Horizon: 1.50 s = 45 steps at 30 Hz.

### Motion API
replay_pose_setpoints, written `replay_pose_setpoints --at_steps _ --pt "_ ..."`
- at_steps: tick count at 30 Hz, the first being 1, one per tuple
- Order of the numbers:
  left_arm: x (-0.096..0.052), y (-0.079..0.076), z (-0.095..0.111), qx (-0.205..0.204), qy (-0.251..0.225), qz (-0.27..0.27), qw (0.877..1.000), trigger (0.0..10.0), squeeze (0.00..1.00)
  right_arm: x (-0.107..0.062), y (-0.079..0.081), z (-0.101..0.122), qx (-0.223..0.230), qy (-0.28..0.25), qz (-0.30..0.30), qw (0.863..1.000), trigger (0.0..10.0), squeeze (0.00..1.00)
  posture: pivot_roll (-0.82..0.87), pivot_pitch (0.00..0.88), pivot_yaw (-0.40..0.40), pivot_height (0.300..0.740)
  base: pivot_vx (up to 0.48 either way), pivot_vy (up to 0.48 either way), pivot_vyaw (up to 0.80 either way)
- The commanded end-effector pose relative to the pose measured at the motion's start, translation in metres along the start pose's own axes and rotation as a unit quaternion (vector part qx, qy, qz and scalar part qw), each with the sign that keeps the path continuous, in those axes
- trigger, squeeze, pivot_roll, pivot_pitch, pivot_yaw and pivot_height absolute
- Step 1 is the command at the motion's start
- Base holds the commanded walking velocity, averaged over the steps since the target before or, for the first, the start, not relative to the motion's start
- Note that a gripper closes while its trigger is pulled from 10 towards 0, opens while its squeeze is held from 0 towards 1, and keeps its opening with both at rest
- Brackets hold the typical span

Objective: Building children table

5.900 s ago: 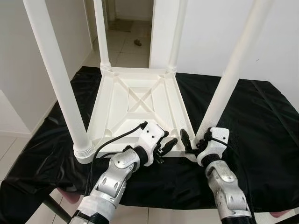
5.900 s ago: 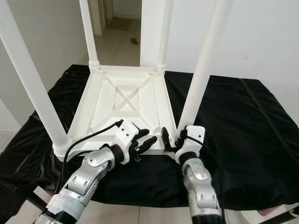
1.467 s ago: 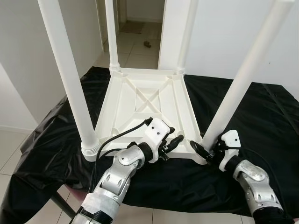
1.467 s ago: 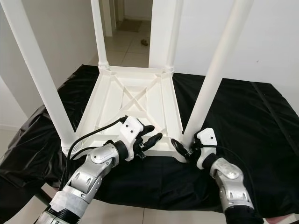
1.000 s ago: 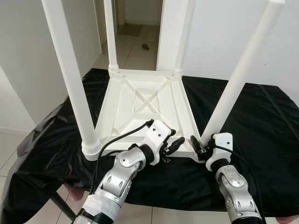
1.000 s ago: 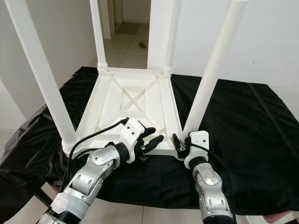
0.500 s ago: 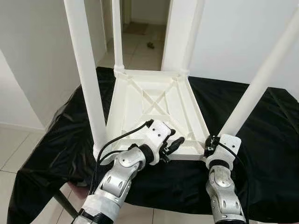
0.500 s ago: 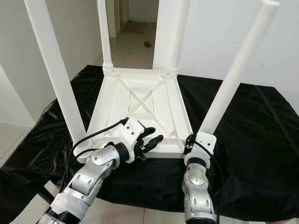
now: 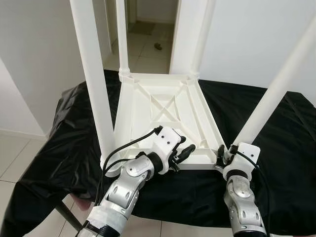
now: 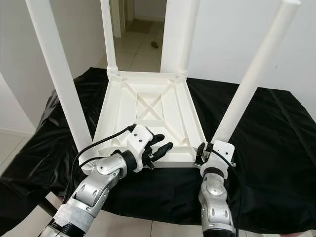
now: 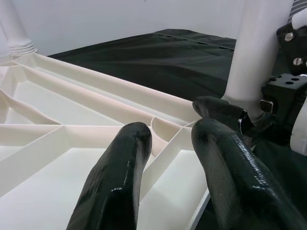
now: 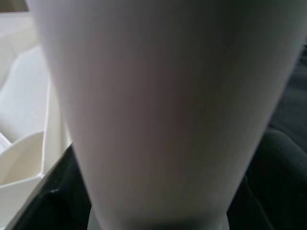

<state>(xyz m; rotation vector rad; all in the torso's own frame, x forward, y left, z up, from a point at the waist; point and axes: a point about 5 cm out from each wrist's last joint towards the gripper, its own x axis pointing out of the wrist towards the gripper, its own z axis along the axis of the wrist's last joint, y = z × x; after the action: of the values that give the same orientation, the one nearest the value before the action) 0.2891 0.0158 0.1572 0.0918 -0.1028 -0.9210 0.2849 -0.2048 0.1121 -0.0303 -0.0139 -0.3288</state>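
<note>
A small white plastic children's table (image 9: 165, 111) lies upside down on a desk draped in a black cloth (image 9: 79, 143), its ribbed underside facing up with a moulded cross in the middle. I count four white legs standing up from its corners: two far ones, the far left leg (image 9: 121, 34) and the far right leg (image 9: 203, 34), and two near ones, the near left leg (image 9: 93, 74) and the near right leg (image 9: 276, 89), which leans out to the right. All but the near right leg are seated in their corner sockets.

There are two silver arms at the near edge of the tabletop. The left claw (image 9: 183, 152) rests over the near rim of the upturned top, a little left of the near right corner; in the left wrist view its two black fingers (image 11: 120, 187) are spread apart with a rib of the underside showing between them, pinching nothing. A black cable loops from its wrist housing back along the arm.

The right claw (image 9: 220, 156) is pressed up against the base of the near right leg at that corner. The right wrist view has the white leg (image 12: 158, 115) up close, blurred, and dark shapes sit on either side of it low down, so the fingers seem to flank the leg, but I cannot tell whether they are clamped on it.

Beyond the desk are white walls and an open doorway (image 9: 148, 29) onto a tiled floor.
</note>
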Motion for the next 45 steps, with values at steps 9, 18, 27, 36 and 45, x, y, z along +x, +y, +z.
replay_pose_setpoints --at_steps 9,18,27,36,45 --pt "-0.001 0.001 0.000 -0.004 0.001 0.019 1.000 10.0 0.00 0.011 -0.018 0.004 -0.006 -0.005 0.192 0.981 10.0 0.67 -0.02 0.000 -0.025 0.740 0.000 0.000 0.00" --pt "0.000 0.003 0.001 -0.003 0.001 0.016 1.000 10.0 0.00 0.011 -0.024 0.011 -0.071 -0.015 0.355 0.932 10.0 0.00 -0.03 0.000 -0.014 0.740 0.000 0.000 0.00" --pt "0.001 0.003 0.003 -0.001 0.000 0.012 1.000 10.0 0.00 0.013 -0.010 0.003 -0.136 -0.004 0.461 0.877 0.0 0.00 -0.02 0.000 -0.001 0.740 0.000 0.000 0.00" --pt "0.002 0.004 0.004 0.001 -0.001 0.014 1.000 10.0 0.00 0.015 -0.011 -0.001 -0.146 0.005 0.490 0.859 0.0 0.00 -0.02 0.000 -0.005 0.740 0.000 0.000 0.00" --pt "0.002 0.003 0.004 0.000 -0.002 0.013 1.000 10.0 0.00 0.016 -0.015 -0.004 -0.131 -0.002 0.464 0.876 0.0 0.00 -0.03 0.000 -0.006 0.740 0.000 0.000 0.00"
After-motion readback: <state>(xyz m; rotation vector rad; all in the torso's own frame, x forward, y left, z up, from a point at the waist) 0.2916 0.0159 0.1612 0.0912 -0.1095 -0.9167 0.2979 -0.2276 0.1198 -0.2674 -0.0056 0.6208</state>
